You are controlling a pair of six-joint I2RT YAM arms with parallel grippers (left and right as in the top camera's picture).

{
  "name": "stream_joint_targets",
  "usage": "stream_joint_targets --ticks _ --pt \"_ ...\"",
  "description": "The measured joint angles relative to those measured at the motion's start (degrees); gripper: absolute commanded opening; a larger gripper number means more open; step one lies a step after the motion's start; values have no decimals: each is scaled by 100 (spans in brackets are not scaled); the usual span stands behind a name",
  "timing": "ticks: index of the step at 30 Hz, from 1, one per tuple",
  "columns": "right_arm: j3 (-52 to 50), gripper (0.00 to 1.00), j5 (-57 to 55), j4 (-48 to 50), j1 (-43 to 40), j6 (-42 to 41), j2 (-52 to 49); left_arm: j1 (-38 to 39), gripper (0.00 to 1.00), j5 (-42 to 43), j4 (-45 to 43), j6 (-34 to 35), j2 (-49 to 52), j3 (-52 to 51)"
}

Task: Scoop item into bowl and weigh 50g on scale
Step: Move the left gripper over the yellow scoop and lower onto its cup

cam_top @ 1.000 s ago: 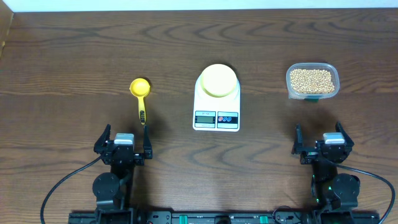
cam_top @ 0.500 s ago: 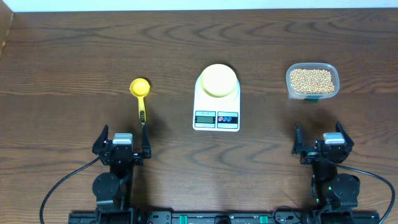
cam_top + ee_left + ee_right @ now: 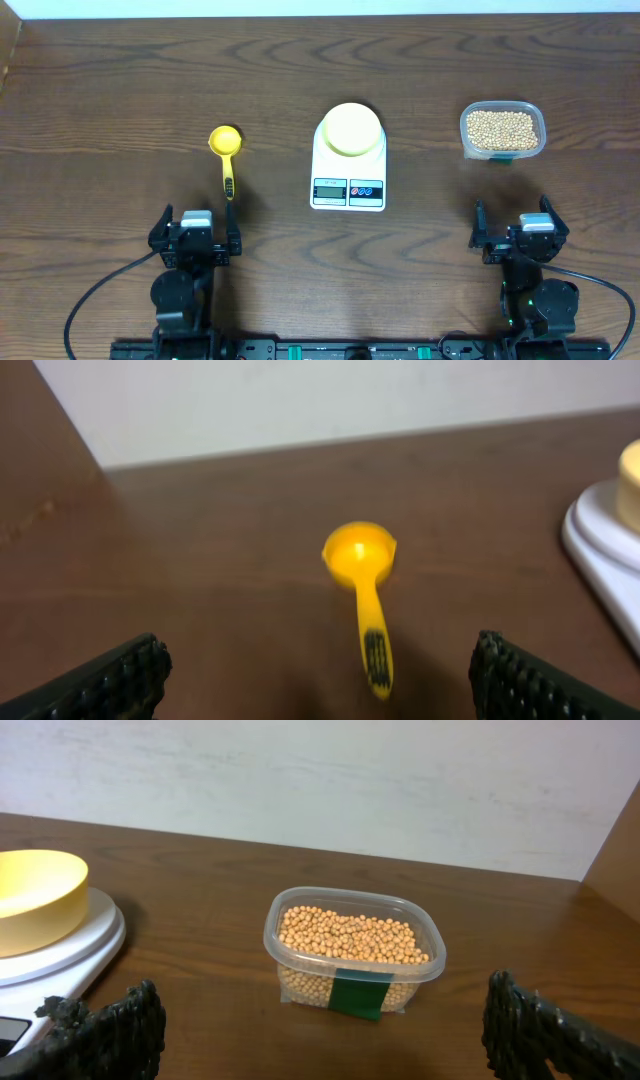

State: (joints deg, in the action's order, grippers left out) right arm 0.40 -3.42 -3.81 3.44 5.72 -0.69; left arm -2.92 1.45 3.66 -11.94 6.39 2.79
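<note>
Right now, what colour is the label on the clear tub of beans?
Dark green; the label shows best in the right wrist view.

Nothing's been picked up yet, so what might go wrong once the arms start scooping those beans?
The scoop lies flat with a thin handle; the open left gripper might nudge it away instead of grasping. The tub looks nearly full of beans, so digging in may spill some or push it. The bowl just rests on the scale; a bump could shift it.
</note>
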Motion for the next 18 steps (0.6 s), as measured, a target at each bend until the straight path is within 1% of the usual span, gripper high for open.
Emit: stream_joint_targets --ticks 4,8,9,10,14,18 --pt "0 99 0 0 0 0 0 0 98 -37 42 72 737 448" --pt "0 99 -2 0 0 0 0 0 97 -35 85 234 1633 1244" --pt "0 99 -4 2 0 0 0 0 98 -33 238 304 2048 1644" --pt "0 99 2 0 0 0 0 0 97 -33 282 317 2149 1751" --pt "0 99 0 0 0 0 0 0 98 -31 1054 446 3150 2813" --pt "0 99 -2 -2 0 0 2 0 98 -31 2031 553 4103 3969"
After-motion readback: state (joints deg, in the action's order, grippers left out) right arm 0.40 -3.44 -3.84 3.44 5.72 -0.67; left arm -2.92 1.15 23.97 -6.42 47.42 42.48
